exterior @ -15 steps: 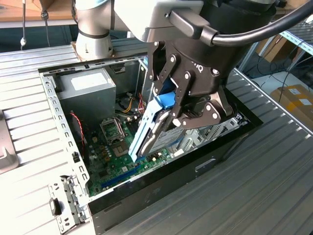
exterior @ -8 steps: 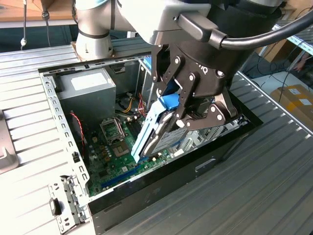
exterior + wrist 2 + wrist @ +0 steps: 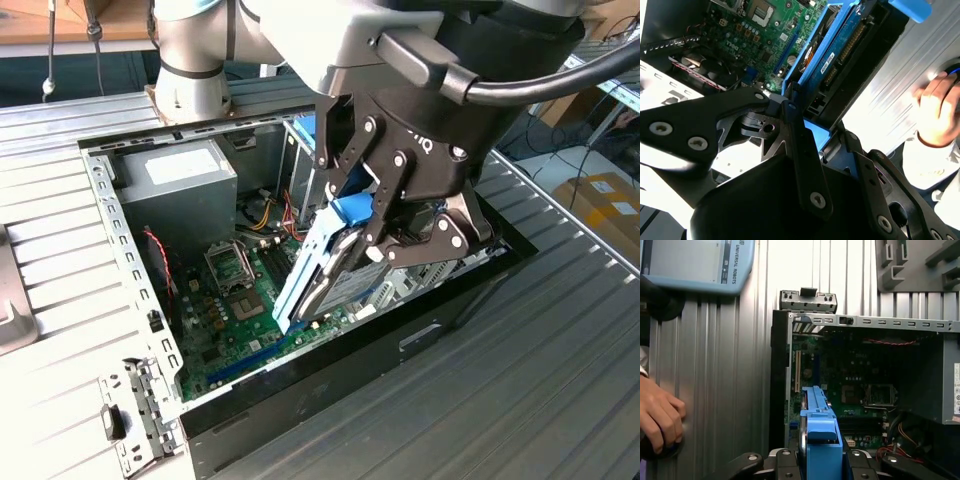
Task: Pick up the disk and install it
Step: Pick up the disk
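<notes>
The disk [image 3: 322, 265] is a silver-grey drive in bright blue rails, tilted steeply with its lower end over the green motherboard [image 3: 235, 305] inside the open computer case [image 3: 108, 215]. My gripper [image 3: 385, 235] is shut on the disk's upper end, its black fingers [image 3: 380, 200] clamped on the two flat sides. In the second wrist view the disk [image 3: 837, 47] slants away from the gripper [image 3: 802, 120] toward the board. In the first wrist view the disk [image 3: 819, 422] shows edge-on, rising from the gripper [image 3: 821, 462] in front of the case interior.
A grey power-supply box [image 3: 180, 180] fills the case's far corner, with red and yellow cables [image 3: 265, 215] beside it. A loose metal bracket [image 3: 135, 415] lies by the case's near corner. A person's hand [image 3: 660, 417] rests on the ribbed metal table [image 3: 560, 380], also seen as a hand [image 3: 935, 107].
</notes>
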